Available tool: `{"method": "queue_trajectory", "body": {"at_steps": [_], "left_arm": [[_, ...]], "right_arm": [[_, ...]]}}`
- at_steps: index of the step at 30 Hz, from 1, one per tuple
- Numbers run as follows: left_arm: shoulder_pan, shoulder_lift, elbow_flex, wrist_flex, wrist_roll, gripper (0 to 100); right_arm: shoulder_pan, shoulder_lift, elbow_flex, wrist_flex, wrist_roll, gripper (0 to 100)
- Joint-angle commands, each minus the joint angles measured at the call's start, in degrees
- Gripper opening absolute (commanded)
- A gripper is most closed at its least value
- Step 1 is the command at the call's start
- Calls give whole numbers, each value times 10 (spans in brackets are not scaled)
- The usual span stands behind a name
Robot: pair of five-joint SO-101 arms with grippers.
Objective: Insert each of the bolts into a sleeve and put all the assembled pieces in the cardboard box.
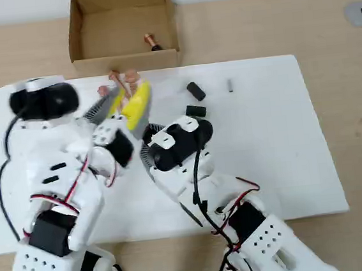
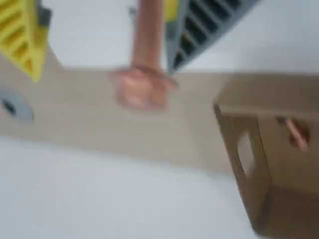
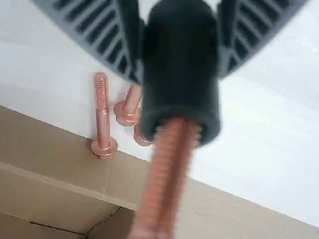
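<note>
Bolt (image 2: 148, 45) looked stiff, smooth and light, so it could slip. I'd pinch it mid-shank, off the threads. The left gripper (image 2: 103, 72) had its jaws spread, with the bolt right beside the grey one and well clear of the yellow one. The right gripper (image 3: 179, 64) was clamped on the black sleeve (image 3: 179, 99), with a threaded bolt (image 3: 167, 159) poking out of it. The cardboard box (image 1: 126, 62) sat just beyond both sets of fingertips.

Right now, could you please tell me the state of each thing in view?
Cardboard box: open, one assembled piece inside.
Right gripper: shut on sleeve.
Sleeve: bolt partly inserted.
Left gripper: open around that bolt.
Loose bolts: lying on mat, unsleeved.
Spare sleeves: lying on mat, no bolts.
</note>
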Motion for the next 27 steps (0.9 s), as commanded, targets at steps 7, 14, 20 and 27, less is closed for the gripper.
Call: {"method": "queue_trajectory", "body": {"at_steps": [7,14,20,27], "left_arm": [[-3,5,-25,16,-2,178],[-5,6,-18,15,-2,178],[-6,6,4,-7,-28,160],[-5,6,22,-41,-94,54]], "right_arm": [[-8,-15,-50,-4,-2,9],[-8,-15,-51,-4,-2,9],[-8,-15,-51,-4,-2,9],[-8,-15,-68,-2,-2,9]]}}
